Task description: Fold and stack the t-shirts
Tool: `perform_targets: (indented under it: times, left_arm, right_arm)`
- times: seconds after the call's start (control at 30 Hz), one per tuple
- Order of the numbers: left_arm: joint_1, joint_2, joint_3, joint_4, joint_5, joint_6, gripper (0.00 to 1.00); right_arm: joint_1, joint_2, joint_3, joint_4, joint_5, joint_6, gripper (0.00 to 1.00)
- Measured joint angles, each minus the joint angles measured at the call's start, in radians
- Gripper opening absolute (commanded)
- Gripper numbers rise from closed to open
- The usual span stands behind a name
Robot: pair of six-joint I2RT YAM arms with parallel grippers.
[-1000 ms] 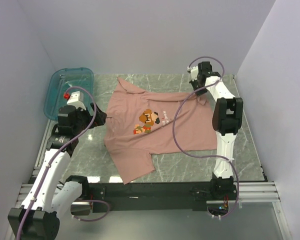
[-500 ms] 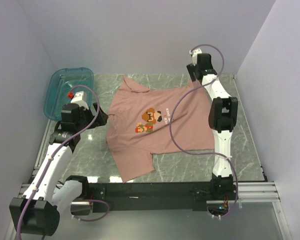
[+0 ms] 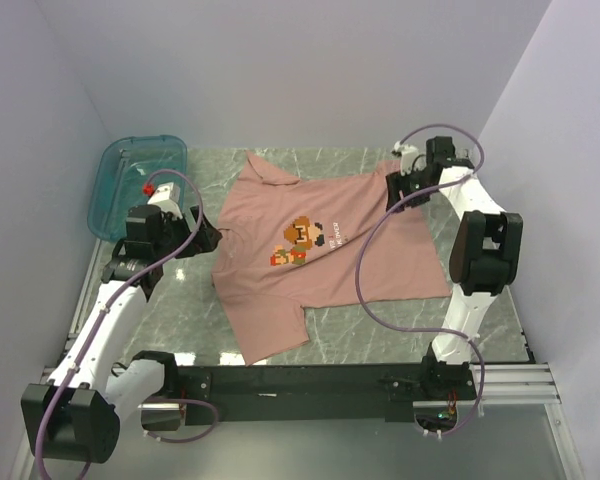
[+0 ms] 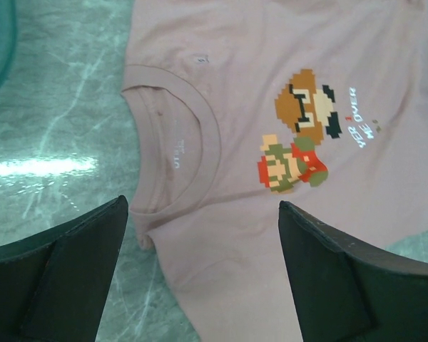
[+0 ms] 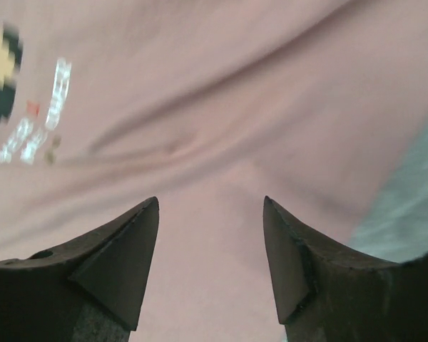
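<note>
A dusty-pink t-shirt (image 3: 325,260) lies spread face up on the marble table, its collar (image 3: 227,240) to the left and its pixel-art print (image 3: 302,240) in the middle. My left gripper (image 3: 210,238) hovers open just left of the collar; in the left wrist view the gripper (image 4: 203,205) straddles the shoulder cloth below the collar (image 4: 175,153), holding nothing. My right gripper (image 3: 398,188) is over the shirt's far right corner. In the right wrist view it (image 5: 210,202) stands open above wrinkled pink cloth (image 5: 221,107), with nothing gripped.
A teal translucent tray (image 3: 120,190) sits at the far left corner of the table, behind my left arm. Grey walls close in the left, far and right sides. Bare marble (image 3: 480,220) shows right of the shirt, with the right arm's purple cable (image 3: 365,290) looping over the shirt.
The right gripper opened and let go of the shirt's far right corner, rose, then came back down over it as the arm swung right. The shirt lies flatter. The left gripper edged toward the collar.
</note>
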Motion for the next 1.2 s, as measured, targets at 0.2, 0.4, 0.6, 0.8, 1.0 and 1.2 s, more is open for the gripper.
perform_targets:
  times: [0.2,0.4,0.6,0.8,1.0,1.2]
  left_arm:
    - [0.000,0.034,0.000,0.004,0.071,-0.003,0.88]
    - [0.000,0.081,0.000,-0.001,0.116,-0.004,0.87]
    - [0.000,0.083,0.000,-0.001,0.144,-0.004,0.87]
    - [0.000,0.083,0.000,0.000,0.163,-0.005,0.87]
    - [0.000,0.087,0.000,0.000,0.184,-0.007,0.87]
    - [0.000,0.092,0.000,0.000,0.200,-0.008,0.87]
  right_arm:
    - [0.010,-0.008,-0.181,-0.052,0.000,-0.028,0.58]
    - [0.009,-0.020,-0.278,-0.048,0.025,-0.041,0.57]
    - [0.009,-0.043,-0.318,-0.025,0.062,-0.071,0.44]
    - [0.009,-0.101,-0.394,-0.024,0.118,-0.132,0.39]
    - [0.007,-0.219,-0.542,-0.042,0.201,-0.203,0.38]
    - [-0.023,-0.300,-0.638,-0.068,0.240,-0.251,0.39]
